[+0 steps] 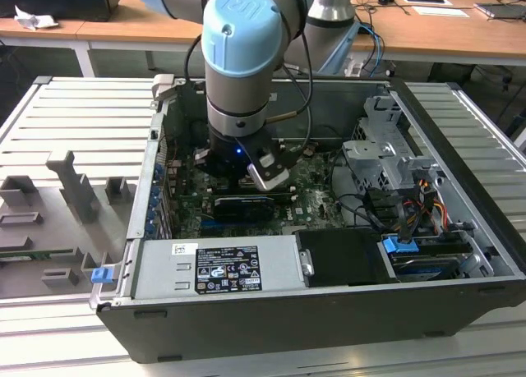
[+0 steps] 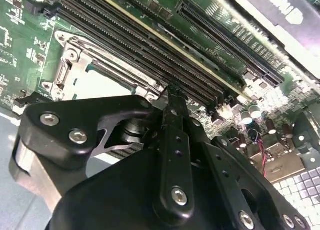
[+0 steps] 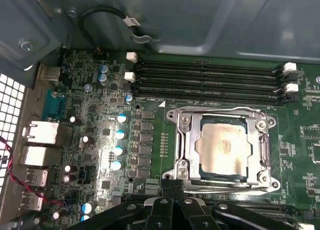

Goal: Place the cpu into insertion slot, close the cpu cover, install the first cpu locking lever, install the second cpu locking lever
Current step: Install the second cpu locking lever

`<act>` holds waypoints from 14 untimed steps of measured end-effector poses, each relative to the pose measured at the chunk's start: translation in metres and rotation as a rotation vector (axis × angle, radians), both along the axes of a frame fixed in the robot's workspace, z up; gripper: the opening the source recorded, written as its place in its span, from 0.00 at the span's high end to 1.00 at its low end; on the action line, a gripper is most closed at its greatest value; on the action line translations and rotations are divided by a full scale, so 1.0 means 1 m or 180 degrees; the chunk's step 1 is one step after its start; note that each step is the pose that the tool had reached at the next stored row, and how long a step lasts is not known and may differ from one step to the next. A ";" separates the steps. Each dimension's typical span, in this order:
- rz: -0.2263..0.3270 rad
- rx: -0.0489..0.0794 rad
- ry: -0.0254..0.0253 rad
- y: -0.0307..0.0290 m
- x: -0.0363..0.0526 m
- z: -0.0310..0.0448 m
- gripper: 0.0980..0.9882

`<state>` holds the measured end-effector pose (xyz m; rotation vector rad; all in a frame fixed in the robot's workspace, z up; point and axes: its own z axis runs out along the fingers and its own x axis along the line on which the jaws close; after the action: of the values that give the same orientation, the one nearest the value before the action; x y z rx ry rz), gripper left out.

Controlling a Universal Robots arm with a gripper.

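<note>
The cpu [image 3: 222,149] lies flat in the insertion slot [image 3: 194,159], its silver face showing through the window of the cpu cover [image 3: 260,145], which sits down around it so the chip stays seated. At six o'clock from the socket in the first wrist view, the gripper [image 3: 172,187] hangs just above the board, fingers [image 3: 165,195] pressed together, holding nothing.

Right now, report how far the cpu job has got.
Done: the cpu sits in the insertion slot, and the cpu cover lies flat around it. In hand: nothing; the claw is shut and empty at the socket's edge. Left: the locking levers, though I cannot tell whether either is latched.
</note>
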<state>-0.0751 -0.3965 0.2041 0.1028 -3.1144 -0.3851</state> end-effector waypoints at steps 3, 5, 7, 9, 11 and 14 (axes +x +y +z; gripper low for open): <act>0.0000 0.0034 0.0002 -0.0002 -0.0005 -0.0038 0.99; 0.0000 0.0067 0.0000 0.0000 -0.0007 -0.0052 0.99; 0.0000 0.0094 -0.0001 0.0000 -0.0010 -0.0070 0.99; 0.0000 0.0110 0.0000 -0.0001 -0.0019 -0.0083 0.99; 0.0000 0.0121 0.0000 0.0000 -0.0032 -0.0086 0.99; 0.0001 0.0124 -0.0001 0.0000 -0.0036 -0.0047 0.99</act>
<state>-0.0787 -0.3965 0.1994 0.1033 -3.1077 -0.4457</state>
